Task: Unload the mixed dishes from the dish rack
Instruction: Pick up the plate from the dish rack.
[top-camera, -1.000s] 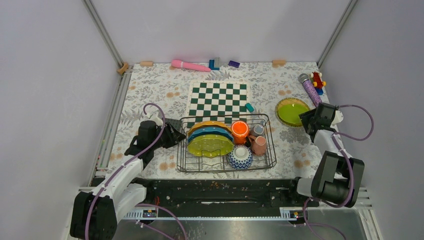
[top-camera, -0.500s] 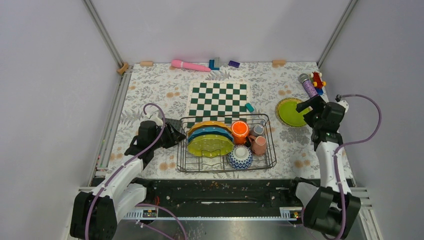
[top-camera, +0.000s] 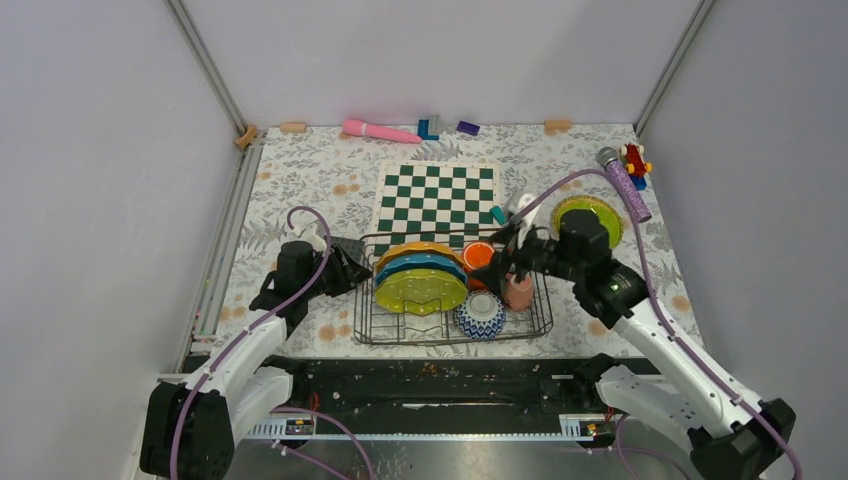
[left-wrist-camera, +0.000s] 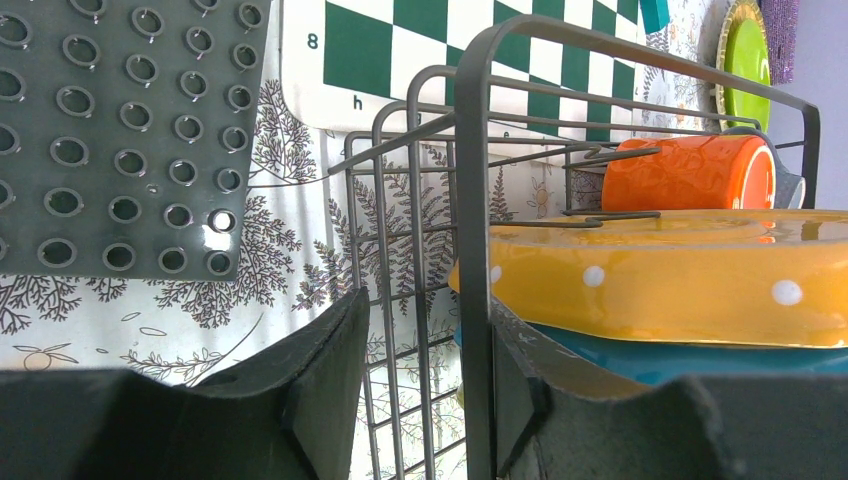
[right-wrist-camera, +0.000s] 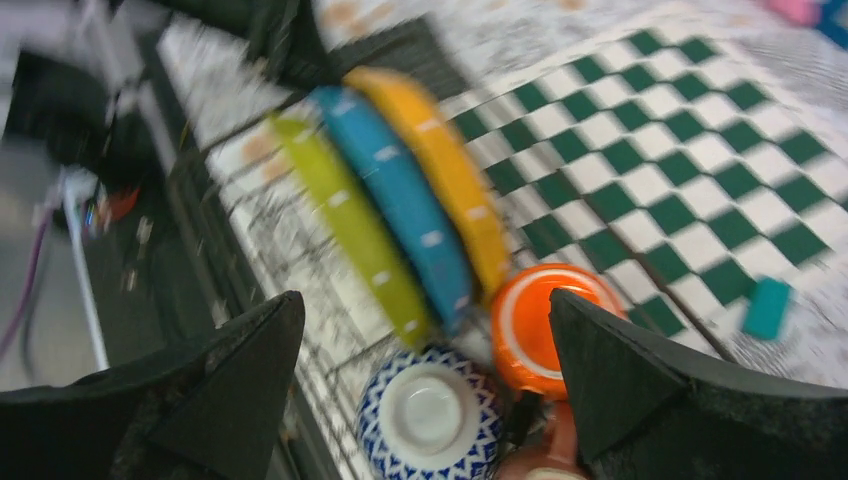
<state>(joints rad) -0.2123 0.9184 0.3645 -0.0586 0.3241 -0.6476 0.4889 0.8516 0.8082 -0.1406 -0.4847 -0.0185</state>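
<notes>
grip: left fingers (left-wrist-camera: 320, 400) clamped on dish rack (left-wrist-camera: 470, 200) | right fingers (right-wrist-camera: 230, 390) apart above orange cup (right-wrist-camera: 535, 330)

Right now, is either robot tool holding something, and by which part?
The left tool grips the dish rack by the upright wires at its left end. The right tool is open above the rack and holds nothing.

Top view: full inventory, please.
dish rack: 1, dark wire, centre
plates: 3, lime, teal, yellow-orange, on edge in rack
cup: 1, orange, in rack
mug: 1, pink, rack's right end
bowl: 1, blue-white, inverted, rack front
loose plate: 1, lime, right of rack
chessboard: 1, green-white, behind rack
mat: 1, grey, left of rack
small toys: several, mixed colours, back and right edges
left gripper: 1, black, gripping rack's end
right gripper: 1, black, open over rack
</notes>
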